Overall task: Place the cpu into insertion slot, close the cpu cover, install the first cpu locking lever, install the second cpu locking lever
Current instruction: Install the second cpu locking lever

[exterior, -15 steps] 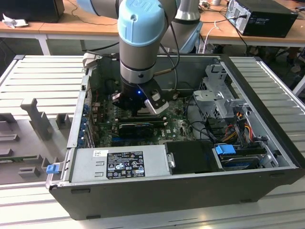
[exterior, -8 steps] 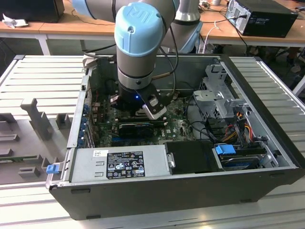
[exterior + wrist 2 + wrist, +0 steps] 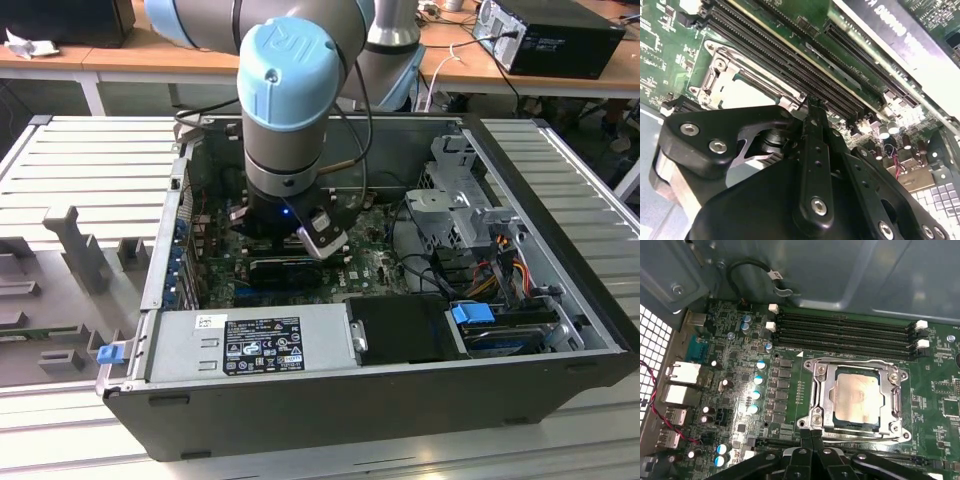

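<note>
**Hand [image 3: 811,434] clenched at socket edge, cpu [image 3: 856,399] seated**

Reaches down by way of the grey and blue arm [image 3: 295,90] into an open computer case [image 3: 560,250] lying on its side on the ribbed metal counter [image 3: 90,150]. Hovers low over the green motherboard [image 3: 790,390], in the exterior view just behind the grey power supply [image 3: 250,345] at the near wall.

Shows, in the first wrist view, the pale metal top of the cpu lying flat inside the insertion slot [image 3: 816,418], with the cpu cover [image 3: 822,395] folded down flat around it so that the chip fills the square window. Shows also a thin wire lever [image 3: 865,436] running along the socket edge nearest the fingertips; cannot tell whether latched.

Meets that same edge with the two black fingers [image 3: 806,440] pressed together, no gap between them. Cannot tell whether anything thin sits pinched there.

Gives, in the second wrist view, the hand [image 3: 812,106] from behind: two dark fingers, closed together, pointing at the rim of the cpu cover [image 3: 722,70], with the pale cpu [image 3: 747,92] partly hidden by the black linkage.

Places four long black memory slots [image 3: 845,327] just beyond the socket on the side away from the hand, lying parallel. Places a row of small blue-topped capacitors [image 3: 759,380] on the board beside the socket, and a red and black wire [image 3: 655,390] by the perforated case wall
</note>
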Available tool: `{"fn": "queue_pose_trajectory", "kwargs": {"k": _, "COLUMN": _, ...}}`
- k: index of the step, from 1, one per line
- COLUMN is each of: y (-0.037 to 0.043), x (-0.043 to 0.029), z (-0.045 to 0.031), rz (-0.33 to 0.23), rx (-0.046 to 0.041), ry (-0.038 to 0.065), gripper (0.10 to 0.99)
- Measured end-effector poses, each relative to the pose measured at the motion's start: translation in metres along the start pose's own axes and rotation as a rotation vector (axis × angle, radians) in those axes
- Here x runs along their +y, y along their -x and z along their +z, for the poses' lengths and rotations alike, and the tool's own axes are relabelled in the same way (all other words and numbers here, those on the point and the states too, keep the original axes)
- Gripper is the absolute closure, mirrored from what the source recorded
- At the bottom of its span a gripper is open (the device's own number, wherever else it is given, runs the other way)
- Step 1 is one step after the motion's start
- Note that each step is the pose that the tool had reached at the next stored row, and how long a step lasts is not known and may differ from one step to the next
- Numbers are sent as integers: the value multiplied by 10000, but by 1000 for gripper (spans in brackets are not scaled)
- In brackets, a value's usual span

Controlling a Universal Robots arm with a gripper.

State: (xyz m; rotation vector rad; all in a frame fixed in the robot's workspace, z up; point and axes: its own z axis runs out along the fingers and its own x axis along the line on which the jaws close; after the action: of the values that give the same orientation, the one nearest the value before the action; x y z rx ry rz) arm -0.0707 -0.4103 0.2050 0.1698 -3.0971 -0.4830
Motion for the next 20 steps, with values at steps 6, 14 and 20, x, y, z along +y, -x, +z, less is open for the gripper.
{"fn": "queue_pose_trajectory", "kwargs": {"k": 6, "y": -25, "x": -13, "z": 49, "rz": -6, "rx": -35, "ry": 327, "gripper": 980}}
{"fn": "queue_pose_trajectory", "kwargs": {"k": 14, "y": -40, "x": -36, "z": 127, "rz": -12, "rx": -67, "ry": 615, "gripper": 980}}
{"fn": "queue_pose_trajectory", "kwargs": {"k": 20, "y": -66, "x": -27, "z": 107, "rz": -14, "rx": -79, "ry": 707, "gripper": 980}}
